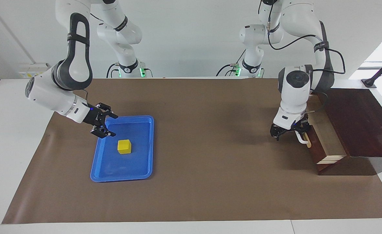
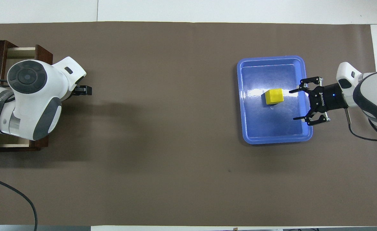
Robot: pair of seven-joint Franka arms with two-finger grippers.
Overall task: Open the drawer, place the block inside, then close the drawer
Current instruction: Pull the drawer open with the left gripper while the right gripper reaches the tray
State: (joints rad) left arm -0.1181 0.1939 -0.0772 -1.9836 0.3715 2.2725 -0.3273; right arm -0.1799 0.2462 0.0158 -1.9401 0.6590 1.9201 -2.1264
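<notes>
Right gripper [image 1: 107, 125] hangs open-fingered over the blue tray's [image 1: 147, 148] upper-left rim near the yellow block [image 1: 124, 146], while left gripper [image 1: 290, 131], fingers spread, sits at the pulled-out drawer's [image 1: 325, 143] handle [image 1: 304, 138].

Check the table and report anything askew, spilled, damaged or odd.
Nothing stands out. The block sits upright in the blue tray, the drawer stands pulled out at the left gripper, and the open right gripper hovers over the tray's edge.
</notes>
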